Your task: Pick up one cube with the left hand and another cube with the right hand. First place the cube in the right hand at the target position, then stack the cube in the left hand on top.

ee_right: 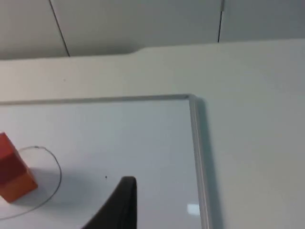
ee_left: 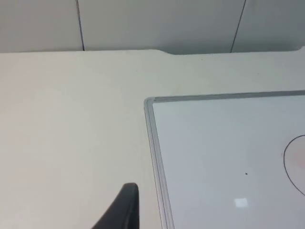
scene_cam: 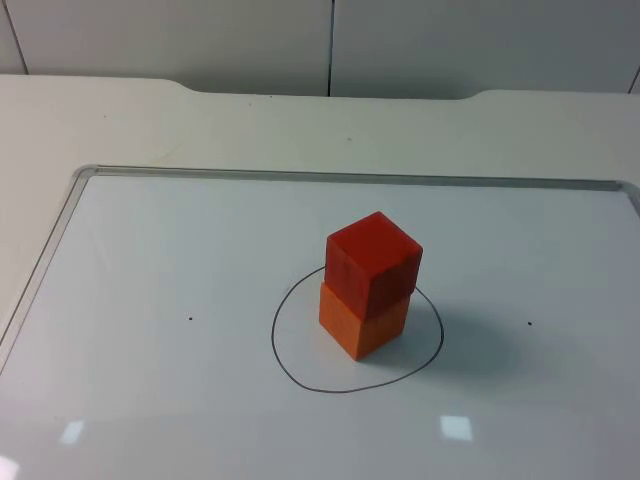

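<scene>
A red cube rests on top of an orange cube, shifted slightly off its edges. The stack stands inside a hand-drawn circle on the whiteboard. Nothing touches the cubes. My left gripper hangs back over the bare table beside the board's left frame, with part of the circle in sight. My right gripper is over the board near its right frame, well away from the red cube and the orange cube.
The whiteboard has a raised metal frame along its far edge and sides. Beyond it, the white table runs to the grey partition wall. Small black dots mark the board on either side of the circle.
</scene>
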